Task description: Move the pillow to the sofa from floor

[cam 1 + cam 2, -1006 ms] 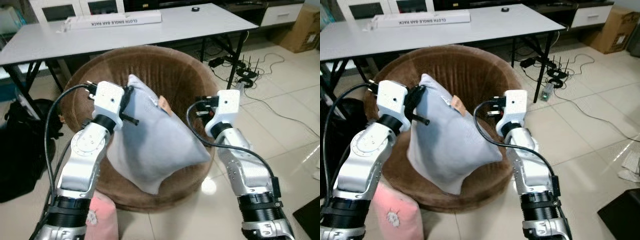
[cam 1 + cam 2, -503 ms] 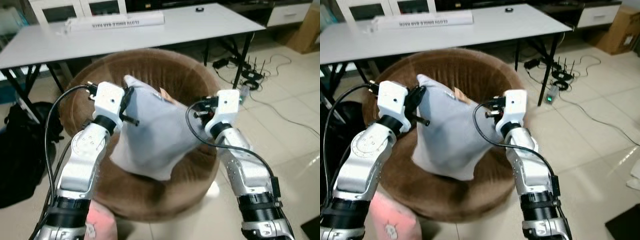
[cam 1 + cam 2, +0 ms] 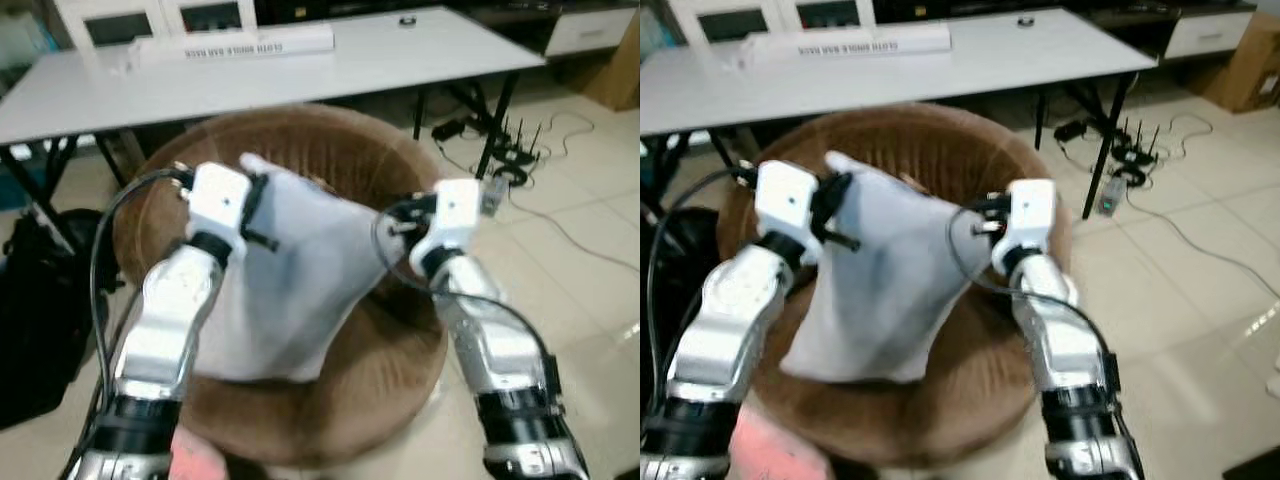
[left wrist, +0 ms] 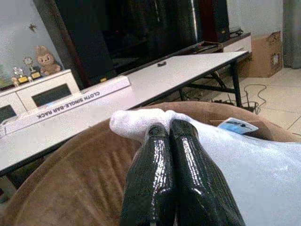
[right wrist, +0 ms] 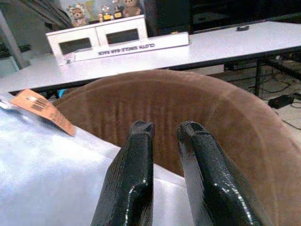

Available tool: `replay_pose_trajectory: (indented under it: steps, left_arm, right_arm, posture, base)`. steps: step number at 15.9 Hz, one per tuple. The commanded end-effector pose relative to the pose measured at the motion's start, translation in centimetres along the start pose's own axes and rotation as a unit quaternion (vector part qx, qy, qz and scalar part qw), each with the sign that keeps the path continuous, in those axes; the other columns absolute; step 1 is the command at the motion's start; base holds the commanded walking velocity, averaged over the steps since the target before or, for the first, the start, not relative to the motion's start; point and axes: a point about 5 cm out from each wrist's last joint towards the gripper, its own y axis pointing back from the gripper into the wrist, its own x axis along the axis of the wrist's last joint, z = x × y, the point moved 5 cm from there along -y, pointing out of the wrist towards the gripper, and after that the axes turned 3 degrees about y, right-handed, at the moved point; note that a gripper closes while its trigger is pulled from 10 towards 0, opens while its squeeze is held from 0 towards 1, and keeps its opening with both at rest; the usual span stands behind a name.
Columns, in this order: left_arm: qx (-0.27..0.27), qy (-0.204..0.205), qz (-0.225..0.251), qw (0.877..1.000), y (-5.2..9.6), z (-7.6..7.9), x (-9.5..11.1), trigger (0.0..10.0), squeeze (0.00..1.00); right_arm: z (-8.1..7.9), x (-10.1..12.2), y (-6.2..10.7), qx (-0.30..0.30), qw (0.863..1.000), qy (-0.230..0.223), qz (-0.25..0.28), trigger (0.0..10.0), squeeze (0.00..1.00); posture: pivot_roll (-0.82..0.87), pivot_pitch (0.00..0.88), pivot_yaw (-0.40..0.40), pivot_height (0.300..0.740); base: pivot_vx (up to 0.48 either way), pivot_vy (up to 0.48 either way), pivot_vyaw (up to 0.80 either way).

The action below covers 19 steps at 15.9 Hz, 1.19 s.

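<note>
The grey pillow [image 3: 290, 290] hangs over the round brown sofa chair [image 3: 390, 340], its lower end resting in the seat. My left gripper [image 3: 258, 205] is shut on the pillow's top corner [image 4: 136, 123], the two fingers pressed together around the fabric. My right gripper [image 3: 398, 215] is at the pillow's right corner. In the right wrist view its fingers [image 5: 136, 155] stand a little apart, with the brown chair wall showing between them and the pillow cloth [image 5: 56, 179] lying under and beside them. An orange tag [image 5: 42, 110] is on the pillow.
A long white table [image 3: 300, 75] with a white box [image 3: 230, 42] stands right behind the chair. A black bag [image 3: 40, 300] lies on the floor at the left, and cables with a power strip [image 3: 500, 160] at the right. A pink cushion [image 3: 200, 465] is near my feet.
The pillow has swung and turned over the chair, its bottom now resting on the seat. Both arms have moved forward over the chair; the camera has shifted slightly.
</note>
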Motion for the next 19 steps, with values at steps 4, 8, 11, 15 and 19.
replay_pose_trajectory:
  steps: [4, 8, 11, 15, 19]
  left_arm:
    - [-0.013, -0.001, 0.022, 1.0, -0.3, 0.9, 1.1, 10.0, 0.0]
    - [-0.05, -0.014, 0.036, 0.998, -0.6, 1.7, 1.2, 10.0, 0.0]
    - [-0.111, -0.003, 0.055, 0.992, -1.2, 2.8, 2.1, 10.0, 0.0]
    - [-0.171, -0.01, 0.061, 0.983, -2.1, 3.3, 2.6, 10.0, 0.0]
    - [-0.157, -0.03, 0.038, 0.986, -4.6, 2.1, 0.9, 10.0, 0.0]
  right_arm:
    - [1.2, 0.3, 0.5, -0.017, 1.0, 0.012, 0.004, 10.0, 0.0]
    - [1.7, 0.5, 1.7, -0.024, 0.999, 0.026, 0.004, 10.0, 0.0]
    - [2.1, 0.5, 2.8, -0.029, 0.999, 0.03, -0.004, 10.0, 0.0]
    - [2.5, 0.5, 3.9, -0.033, 0.999, 0.039, -0.013, 10.0, 0.0]
    - [2.5, 0.1, 5.2, -0.03, 0.998, 0.045, -0.031, 10.0, 0.0]
  posture:
    - [0.03, 0.0, 0.064, 0.74]
    - [0.0, 0.03, 0.064, 0.74]
    - [-0.03, 0.056, 0.064, 0.74]
    - [-0.06, 0.088, 0.061, 0.74]
    - [-0.08, 0.122, 0.05, 0.74]
  base:
    - [0.0, 0.0, 0.0]
    - [0.0, 0.0, 0.0]
    - [0.0, 0.0, 0.0]
    - [0.0, 0.0, 0.0]
    - [0.0, 0.0, 0.0]
